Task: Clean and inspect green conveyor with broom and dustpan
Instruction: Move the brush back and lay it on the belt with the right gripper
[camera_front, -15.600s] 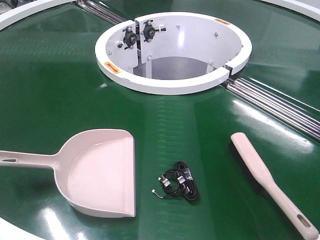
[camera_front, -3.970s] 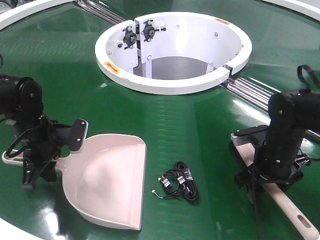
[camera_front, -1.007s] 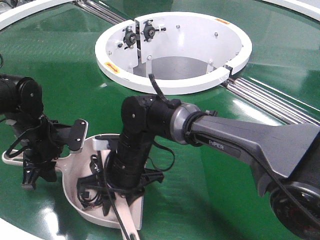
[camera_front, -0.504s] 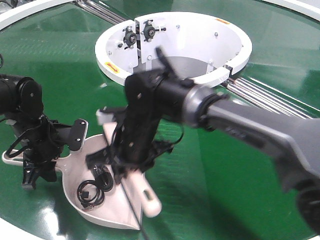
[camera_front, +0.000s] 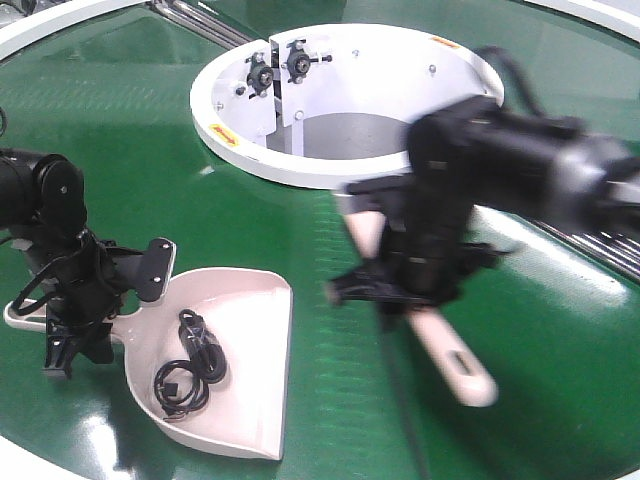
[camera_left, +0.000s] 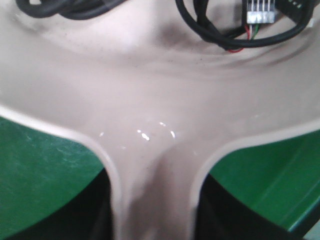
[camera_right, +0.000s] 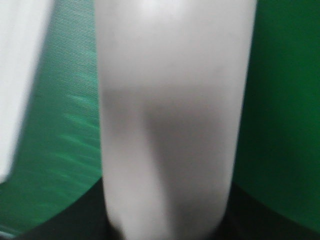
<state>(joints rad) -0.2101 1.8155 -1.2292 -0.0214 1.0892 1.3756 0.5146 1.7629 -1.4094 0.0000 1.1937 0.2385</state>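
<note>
The cream dustpan (camera_front: 245, 345) lies on the green conveyor (camera_front: 120, 150) at the front left, with a black cable bundle (camera_front: 188, 365) inside it. My left gripper (camera_front: 82, 312) is shut on the dustpan's narrow handle. In the left wrist view, dark fingers flank that handle (camera_left: 155, 200) and the cable (camera_left: 225, 30) rests at the top of the pan. My right gripper (camera_front: 412, 288) is shut on the broom (camera_front: 455, 362), blurred and held above the belt right of the dustpan. The broom's cream back (camera_right: 170, 100) fills the right wrist view.
The white ring opening (camera_front: 330, 172) with its bearings lies behind both arms at centre. Steel rollers (camera_front: 205, 25) run in a seam at the back left. The belt's white rim (camera_front: 40, 35) curves along the far left.
My right arm has swung right and away from the dustpan with the broom in its grip. The cable stays in the pan. The left arm has not moved.
</note>
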